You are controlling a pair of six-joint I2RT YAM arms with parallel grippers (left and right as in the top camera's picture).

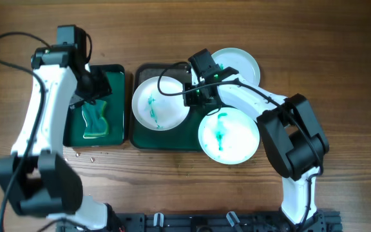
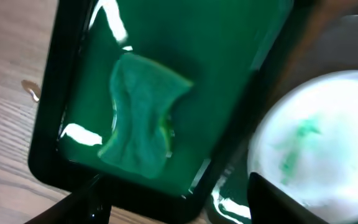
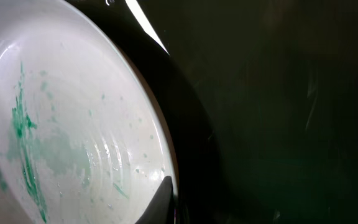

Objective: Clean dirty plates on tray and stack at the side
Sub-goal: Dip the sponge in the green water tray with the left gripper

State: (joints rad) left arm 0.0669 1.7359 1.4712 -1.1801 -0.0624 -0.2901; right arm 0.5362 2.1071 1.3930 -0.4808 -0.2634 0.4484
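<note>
A white plate point(image 1: 158, 103) with teal smears lies in the dark green tray point(image 1: 163, 139). A second smeared white plate point(image 1: 229, 135) sits at the tray's right edge, mostly on the table. A white plate point(image 1: 238, 63) lies at the back right. My right gripper point(image 1: 197, 96) is at the right rim of the plate in the tray. In the right wrist view one finger point(image 3: 160, 199) lies on the inside of that plate's point(image 3: 67, 124) rim, shut on it, with the dark tray point(image 3: 278, 112) beside it. My left gripper point(image 2: 173, 208) is open and empty above the sponge bin.
A green sponge point(image 1: 95, 119) lies in the smaller green bin point(image 1: 114, 72) left of the tray, and it also shows in the left wrist view point(image 2: 142, 118). Small crumbs point(image 1: 82, 154) lie on the wooden table in front of the bin. Cables run over the tray's back edge.
</note>
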